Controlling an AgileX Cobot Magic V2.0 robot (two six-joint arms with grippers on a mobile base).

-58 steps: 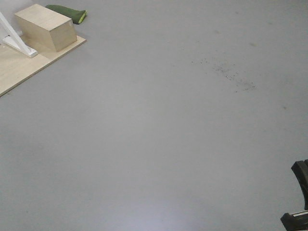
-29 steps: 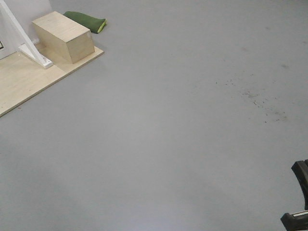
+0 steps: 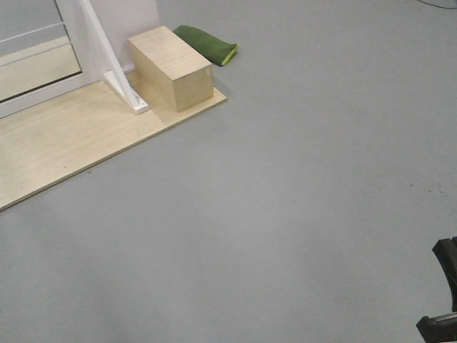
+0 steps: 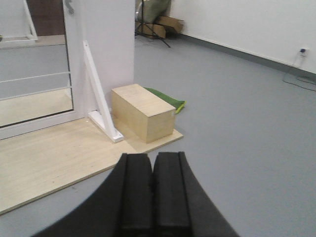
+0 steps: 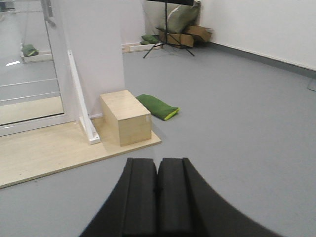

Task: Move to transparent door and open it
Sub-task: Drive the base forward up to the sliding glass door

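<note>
Transparent door [image 4: 34,84] stands upright ahead-left of me on wooden platform [image 4: 44,158], handle [image 4: 69,6] on right stile. Left gripper [image 4: 153,195] and right gripper [image 5: 158,197] both pressed together, empty. I judge left arm nearer.

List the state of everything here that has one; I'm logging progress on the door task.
Transparent door: looks closed, handle untouched.
Left hand: shut, empty.
Right hand: shut, empty.
Wooden box: upright on wooden board.
Green bag: lying flat.
</note>
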